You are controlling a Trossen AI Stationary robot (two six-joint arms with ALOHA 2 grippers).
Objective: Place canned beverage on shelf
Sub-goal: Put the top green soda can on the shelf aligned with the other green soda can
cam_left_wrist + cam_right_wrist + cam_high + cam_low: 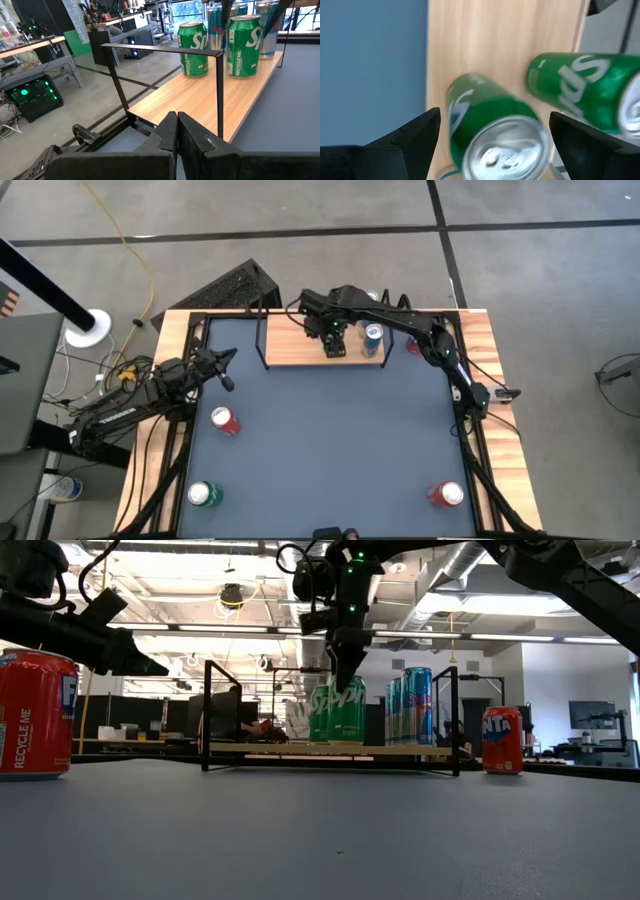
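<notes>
A: At the far edge of the table, the right gripper [492,145] hangs over the shelf [300,352], fingers spread wide on either side of a green can [495,132] standing on the board, not touching it.

B: So the can is released?

A: It looks so. A second green can [585,92] stands just beside it; lifting straight up should avoid clipping either.

B: And the left gripper [176,131]?

A: Closed on nothing, waiting near the far-left corner.
</notes>
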